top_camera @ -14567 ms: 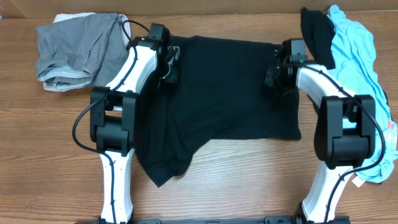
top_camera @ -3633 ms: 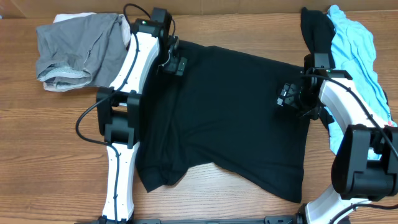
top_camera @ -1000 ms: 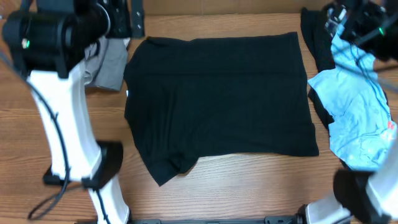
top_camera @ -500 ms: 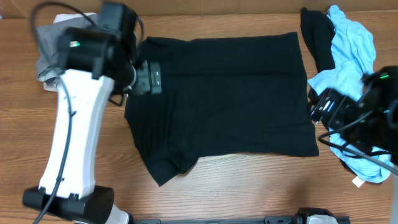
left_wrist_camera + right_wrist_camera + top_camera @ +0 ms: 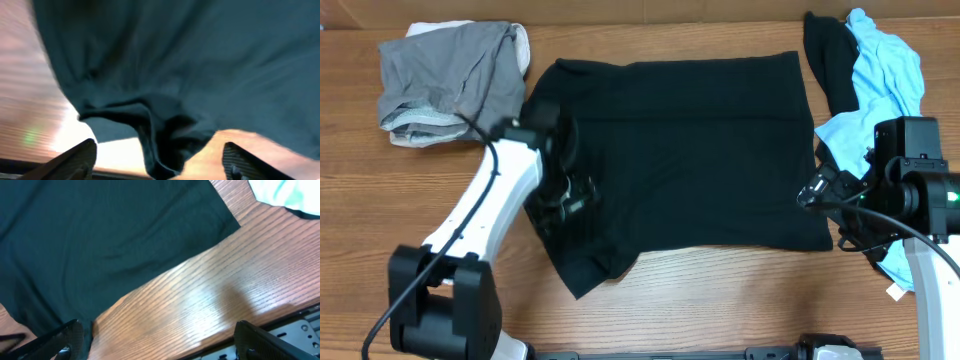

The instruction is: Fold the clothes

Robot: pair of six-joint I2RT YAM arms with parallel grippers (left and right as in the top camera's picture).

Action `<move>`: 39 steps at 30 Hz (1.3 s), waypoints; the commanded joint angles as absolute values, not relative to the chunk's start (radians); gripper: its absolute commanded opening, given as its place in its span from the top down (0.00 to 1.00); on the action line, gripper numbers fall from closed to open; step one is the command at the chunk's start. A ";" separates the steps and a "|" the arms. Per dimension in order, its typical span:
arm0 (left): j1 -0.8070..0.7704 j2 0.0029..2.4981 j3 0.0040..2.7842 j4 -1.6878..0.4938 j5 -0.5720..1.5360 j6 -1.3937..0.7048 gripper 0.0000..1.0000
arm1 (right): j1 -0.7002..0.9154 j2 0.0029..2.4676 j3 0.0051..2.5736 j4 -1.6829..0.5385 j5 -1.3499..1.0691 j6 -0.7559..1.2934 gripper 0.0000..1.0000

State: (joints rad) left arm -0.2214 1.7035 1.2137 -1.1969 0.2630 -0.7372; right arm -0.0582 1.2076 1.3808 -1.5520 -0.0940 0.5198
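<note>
You have the black T-shirt [image 5: 690, 150] spread flat, and both grippers are empty.
The grey garment [image 5: 445, 75] lies left of the shirt. Your left gripper [image 5: 565, 195] hovers over the shirt's bunched lower-left corner, jaws spread, holding nothing. Your right gripper [image 5: 817, 190] stands wide apart at its right edge, beside the light-blue garment [image 5: 885, 80].

Bench [image 5: 720, 300]: I see a brown wood-grain top, the grain running side to side.
Far edge: a plain tan board [image 5: 660, 10] runs along it.
Near edge: I make out a dark rail [image 5: 670, 353].
</note>
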 commanded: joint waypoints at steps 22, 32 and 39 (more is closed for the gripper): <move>-0.231 1.680 0.974 -1.019 0.394 -0.597 0.30 | -0.061 1.188 1.374 -1.528 -0.070 0.524 0.00; -0.231 1.680 0.963 -1.047 0.484 -0.500 0.46 | -0.061 1.188 1.374 -1.539 -0.067 0.524 0.00; -0.257 1.680 0.919 -1.016 0.450 -0.501 0.59 | -0.061 1.188 1.374 -1.551 -0.063 0.524 0.00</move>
State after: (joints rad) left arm -0.2314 1.7035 0.9573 -1.0294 0.4530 -0.5228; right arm -0.0586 1.2068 1.3804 -1.5486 -0.0772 0.5236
